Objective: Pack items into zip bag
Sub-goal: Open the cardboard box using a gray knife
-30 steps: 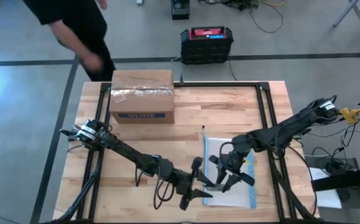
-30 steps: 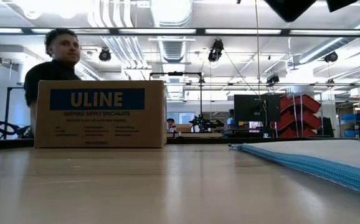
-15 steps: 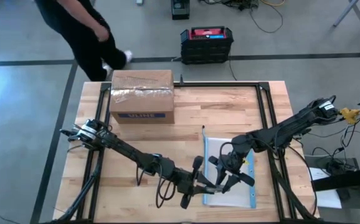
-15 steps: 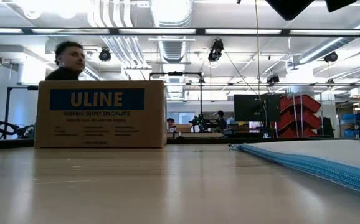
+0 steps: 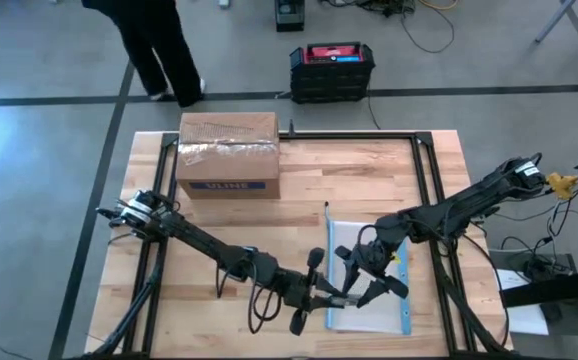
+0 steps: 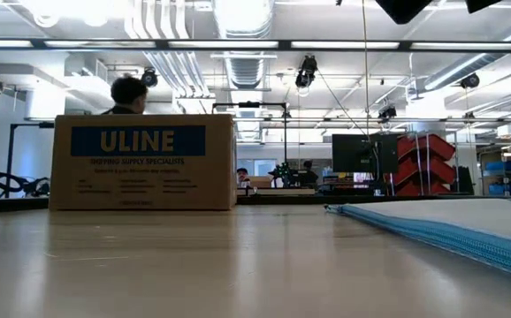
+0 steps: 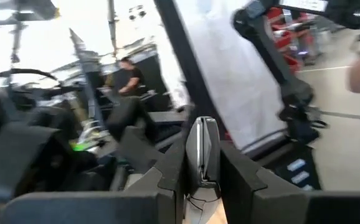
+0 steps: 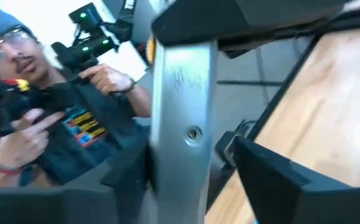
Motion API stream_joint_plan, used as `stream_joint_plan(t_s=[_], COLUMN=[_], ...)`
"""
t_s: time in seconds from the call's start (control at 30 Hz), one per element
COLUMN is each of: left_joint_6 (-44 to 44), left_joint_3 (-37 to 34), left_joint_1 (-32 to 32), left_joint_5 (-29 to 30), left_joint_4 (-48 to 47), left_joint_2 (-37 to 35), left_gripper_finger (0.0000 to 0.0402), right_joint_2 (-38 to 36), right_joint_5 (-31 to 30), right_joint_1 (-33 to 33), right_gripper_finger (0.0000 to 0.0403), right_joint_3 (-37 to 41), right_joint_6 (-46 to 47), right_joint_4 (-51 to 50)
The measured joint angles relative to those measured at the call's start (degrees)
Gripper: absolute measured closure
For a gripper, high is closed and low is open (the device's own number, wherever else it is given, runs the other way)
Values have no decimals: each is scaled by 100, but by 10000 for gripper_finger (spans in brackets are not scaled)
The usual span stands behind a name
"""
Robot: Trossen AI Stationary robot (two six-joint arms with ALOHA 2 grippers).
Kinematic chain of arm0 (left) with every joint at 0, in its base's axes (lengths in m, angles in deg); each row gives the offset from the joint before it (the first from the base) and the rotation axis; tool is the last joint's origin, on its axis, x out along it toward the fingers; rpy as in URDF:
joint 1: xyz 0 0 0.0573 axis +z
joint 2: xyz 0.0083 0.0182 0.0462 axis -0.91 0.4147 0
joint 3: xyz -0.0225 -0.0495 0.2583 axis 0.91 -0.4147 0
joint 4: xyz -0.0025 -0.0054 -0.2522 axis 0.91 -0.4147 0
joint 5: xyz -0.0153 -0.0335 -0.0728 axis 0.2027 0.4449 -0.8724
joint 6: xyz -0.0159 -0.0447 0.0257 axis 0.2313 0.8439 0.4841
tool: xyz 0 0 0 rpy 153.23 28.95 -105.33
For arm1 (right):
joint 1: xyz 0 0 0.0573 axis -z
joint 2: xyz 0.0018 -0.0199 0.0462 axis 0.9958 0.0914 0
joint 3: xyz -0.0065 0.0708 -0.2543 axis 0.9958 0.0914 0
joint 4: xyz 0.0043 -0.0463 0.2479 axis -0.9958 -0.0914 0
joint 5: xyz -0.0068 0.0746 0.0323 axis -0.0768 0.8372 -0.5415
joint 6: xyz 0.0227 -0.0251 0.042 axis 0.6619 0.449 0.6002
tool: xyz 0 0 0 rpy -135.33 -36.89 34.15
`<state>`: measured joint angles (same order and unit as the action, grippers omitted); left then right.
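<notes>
Where the table (image 5: 369,180) holds it, a box (image 5: 227,155) marked "ULINE".

A brown cardboard box (image 5: 227,155) sits on the wooden table (image 5: 369,180) near its far left corner. A black and red case (image 5: 332,70) rests on the floor beyond. A person (image 5: 154,45) walks past there.

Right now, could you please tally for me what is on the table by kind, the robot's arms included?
Cardboard box: 1
Zip bag: 1
Robot arms, left claw and right claw meeting at the bag's edge: 2
Loose items: 0 visible
Total: 4
</notes>
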<state>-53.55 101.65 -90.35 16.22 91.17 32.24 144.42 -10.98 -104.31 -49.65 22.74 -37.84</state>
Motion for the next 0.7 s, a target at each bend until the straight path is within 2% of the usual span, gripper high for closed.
stream_joint_plan(t_s=[0.17,0.33,0.4,0.57,0.7], left_joint_6=[231,289,231,-53,-19], left_joint_3=[-103,-365,-588,-1411,-2155], left_joint_1=[-14,-141,-206,-281,-148], left_joint_5=[553,1558,1710,1870,1913], left_joint_4=[-9,175,530,2480,4263], left_joint_2=[-187,-394,-530,-811,-806], left_gripper_finger=[350,350,350,350,350], right_joint_2=[-465,-1126,-1419,-2015,-2264], right_joint_5=[-702,-1876,-2365,-3646,-4369], right_joint_1=[-2,-64,-143,-360,-430], right_gripper_finger=[137,131,135,150,161], right_joint_3=[0,11,51,349,983], right_joint_6=[-592,-1318,-1579,-1994,-2012], right_joint_4=[-374,-975,-1193,-1554,-1057])
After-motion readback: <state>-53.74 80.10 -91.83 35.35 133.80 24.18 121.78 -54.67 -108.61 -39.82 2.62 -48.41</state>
